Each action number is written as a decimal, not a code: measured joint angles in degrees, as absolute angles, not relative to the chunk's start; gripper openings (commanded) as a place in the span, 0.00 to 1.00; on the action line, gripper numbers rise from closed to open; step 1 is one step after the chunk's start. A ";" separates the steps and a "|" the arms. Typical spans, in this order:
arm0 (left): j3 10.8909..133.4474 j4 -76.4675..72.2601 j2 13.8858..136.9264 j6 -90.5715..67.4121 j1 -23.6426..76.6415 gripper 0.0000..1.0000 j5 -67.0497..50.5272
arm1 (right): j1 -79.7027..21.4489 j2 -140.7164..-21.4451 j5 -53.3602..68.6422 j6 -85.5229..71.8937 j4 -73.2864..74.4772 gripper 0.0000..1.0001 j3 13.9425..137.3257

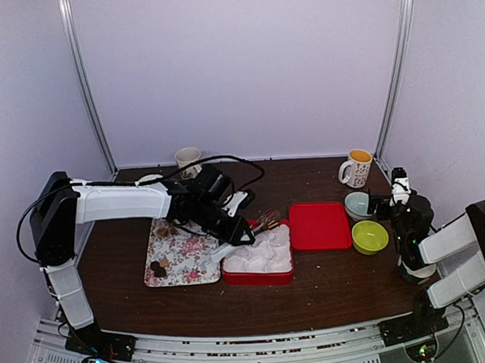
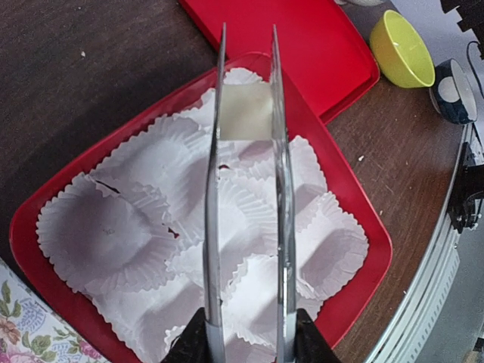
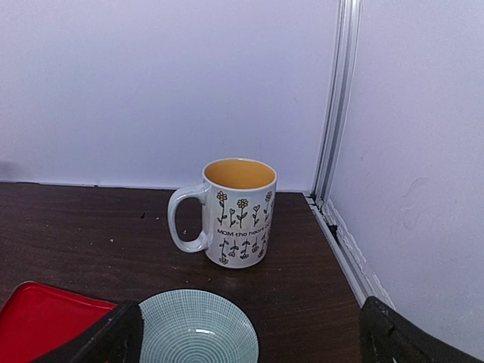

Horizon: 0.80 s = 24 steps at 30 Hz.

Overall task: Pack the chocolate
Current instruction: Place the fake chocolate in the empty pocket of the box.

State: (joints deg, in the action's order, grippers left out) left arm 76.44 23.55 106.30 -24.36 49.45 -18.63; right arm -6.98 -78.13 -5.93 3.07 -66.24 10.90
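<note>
The tan chocolate piece (image 2: 244, 112) sits pinched between the two blades of the metal tongs (image 2: 281, 189), near their tips. It hangs above the white paper cups (image 2: 106, 227) that line the red box (image 2: 376, 257), toward the far side of the box. The left tool (image 2: 249, 344) is clamped narrow around the handle end of the tongs and holds them over the box.

More chocolate lies outside the box. A few dark chocolate pieces (image 1: 158, 270) rest at the near left corner of the floral tray (image 1: 189, 253), which lies just beside the box on its left.

The red lid (image 2: 318, 45) lies flat on the surface (image 1: 329, 283), right of the box and touching it or nearly so. Further right stand a yellow-green bowl (image 1: 369, 237) and, behind it, a blue-grey bowl (image 1: 357, 204). A flowered mug (image 3: 238, 212) with a yellow inside stands upright near the back right corner, and a white mug (image 1: 188, 160) stands at the back edge, behind the left arm.

The right tool (image 3: 257, 336) is spread wide with nothing in it, held near the right edge, just right of the blue-grey bowl and facing the flowered mug.
</note>
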 measured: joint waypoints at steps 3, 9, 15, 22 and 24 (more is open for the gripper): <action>76.53 22.96 107.87 -24.34 49.45 0.28 -18.76 | -6.98 -78.13 -5.93 3.07 -66.24 1.00 10.90; 76.64 22.13 109.23 -24.36 49.45 0.31 -20.10 | -6.98 -78.13 -5.91 3.07 -66.24 1.00 10.90; 76.64 20.49 109.75 -24.80 49.45 0.32 -21.98 | -6.96 -78.13 -5.91 3.07 -66.24 1.00 10.90; 76.64 18.72 109.95 -25.85 49.45 0.40 -22.94 | -6.96 -78.13 -5.91 3.07 -66.24 1.00 10.90; 76.62 18.26 110.04 -26.33 49.45 0.44 -22.96 | -6.96 -78.13 -5.91 3.07 -66.24 1.00 10.90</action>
State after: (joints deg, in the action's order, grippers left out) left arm 76.62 18.26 110.04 -26.33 49.45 -22.96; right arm -6.96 -78.13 -5.91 3.07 -66.24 10.90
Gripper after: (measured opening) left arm 0.399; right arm 0.999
